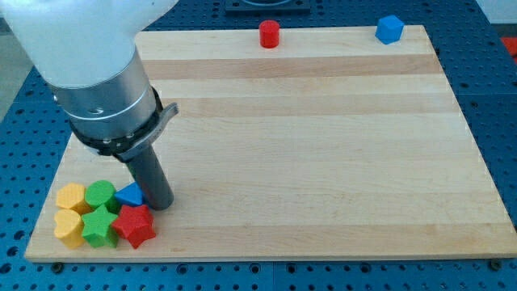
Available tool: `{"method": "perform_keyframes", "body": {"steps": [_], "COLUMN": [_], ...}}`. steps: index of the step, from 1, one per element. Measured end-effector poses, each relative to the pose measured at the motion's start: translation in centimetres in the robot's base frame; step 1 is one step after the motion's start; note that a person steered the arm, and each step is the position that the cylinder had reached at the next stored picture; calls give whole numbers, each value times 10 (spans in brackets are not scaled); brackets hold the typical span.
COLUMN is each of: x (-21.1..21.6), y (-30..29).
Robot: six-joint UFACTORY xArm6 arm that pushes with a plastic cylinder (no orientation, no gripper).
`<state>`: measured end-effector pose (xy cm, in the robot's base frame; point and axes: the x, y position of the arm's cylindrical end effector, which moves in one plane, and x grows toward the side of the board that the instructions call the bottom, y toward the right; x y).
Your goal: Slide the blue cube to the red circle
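Two blocks matter for this job, and both sit at the view's top edge of the wooden board [323, 145], well away from the arm. From the one camera, the blue cube [389, 29] stands near the top right corner, and the red circle [269, 34], a short red cylinder, stands to its left along the same edge, with bare wood between them.

The arm is at the opposite corner. Its dark rod comes down at the view's lower left, and my tip [161, 204] rests among a cluster of six blocks there: it sits just beside the blue triangle [129, 194], seemingly touching it, and just above the red star [135, 225]. Left of those are a green round block [101, 195], a green star [98, 227], a yellow hexagon-like block [71, 196] and a yellow heart-like block [68, 226]. There is no hand or jaw to speak of here, only the plain rod, so nothing is pinched or held.

As I judge it, the task's push has not begun; the step in hand is the approach. The next move calls for the tip to leave the cluster without dragging those blocks, cross the board diagonally, and arrive on the cube's right side. From there a push toward the view's left should carry the cube to the red circle, kept steady so it does not slip off the top edge.
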<state>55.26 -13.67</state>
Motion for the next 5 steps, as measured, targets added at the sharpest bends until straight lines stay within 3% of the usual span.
{"method": "perform_keyframes", "body": {"steps": [3, 5], "x": [-63, -140], "y": [69, 229]}}
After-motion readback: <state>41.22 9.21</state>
